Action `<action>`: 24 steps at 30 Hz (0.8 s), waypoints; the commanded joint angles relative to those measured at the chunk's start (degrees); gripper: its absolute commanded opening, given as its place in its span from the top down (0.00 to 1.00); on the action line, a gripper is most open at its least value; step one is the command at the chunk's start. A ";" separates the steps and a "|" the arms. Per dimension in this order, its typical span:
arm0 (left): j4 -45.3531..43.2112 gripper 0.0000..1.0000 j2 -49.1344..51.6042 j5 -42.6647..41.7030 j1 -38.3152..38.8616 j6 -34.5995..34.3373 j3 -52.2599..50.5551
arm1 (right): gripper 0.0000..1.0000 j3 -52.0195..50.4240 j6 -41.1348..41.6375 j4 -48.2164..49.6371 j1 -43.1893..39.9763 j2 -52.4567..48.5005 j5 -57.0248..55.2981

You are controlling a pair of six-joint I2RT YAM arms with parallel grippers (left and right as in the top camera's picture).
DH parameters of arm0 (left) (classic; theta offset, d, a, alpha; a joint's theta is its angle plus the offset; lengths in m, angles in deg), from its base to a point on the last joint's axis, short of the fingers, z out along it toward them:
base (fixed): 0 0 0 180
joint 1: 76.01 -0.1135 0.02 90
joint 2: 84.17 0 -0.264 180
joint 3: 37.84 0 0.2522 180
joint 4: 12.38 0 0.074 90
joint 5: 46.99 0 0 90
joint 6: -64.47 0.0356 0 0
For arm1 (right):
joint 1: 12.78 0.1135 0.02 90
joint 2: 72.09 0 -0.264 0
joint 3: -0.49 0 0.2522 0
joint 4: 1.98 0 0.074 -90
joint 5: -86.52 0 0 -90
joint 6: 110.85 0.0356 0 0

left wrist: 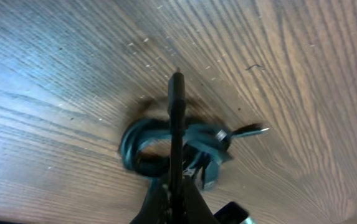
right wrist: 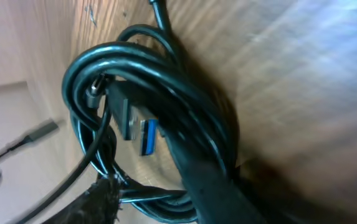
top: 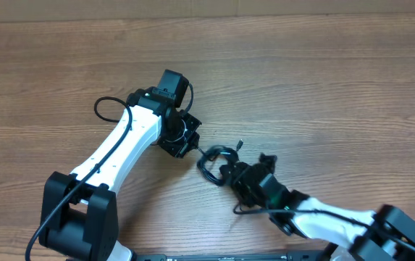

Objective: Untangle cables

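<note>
I am holding my left gripper (top: 190,143) (left wrist: 177,78) pressed together just beside the tangled coil of thin black cables (top: 213,161) (left wrist: 142,146) (right wrist: 153,68), which is lying on the brown wooden table (top: 301,72). My right gripper (top: 227,172) is sitting against that coil, and I cannot tell whether it is clamping.

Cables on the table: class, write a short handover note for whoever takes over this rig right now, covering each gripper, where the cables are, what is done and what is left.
Left gripper: shut, tip by the coil; whether it pinches a strand cannot be told.
Right gripper: right up against the coil; half open; whether it is closing cannot be told.
Cables: one tangled coil on the table between the grippers, a blue plug inside it, one plug end sticking out.
Done: nothing separated yet.
Left: work the cords apart.
</note>
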 commanded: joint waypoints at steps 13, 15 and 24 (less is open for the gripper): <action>0.11 0.96 -0.04 2.51 0.37 43.36 0.63 | 0.96 1.92 -6.14 -8.28 -5.64 -6.54 6.29; 0.09 0.96 -0.04 -0.94 0.37 49.75 0.63 | 0.96 1.92 -7.41 -8.44 -6.99 -6.54 7.72; -0.33 0.96 -0.87 -7.61 0.37 66.29 0.63 | 0.96 1.92 -7.39 -10.93 -7.85 -6.54 9.79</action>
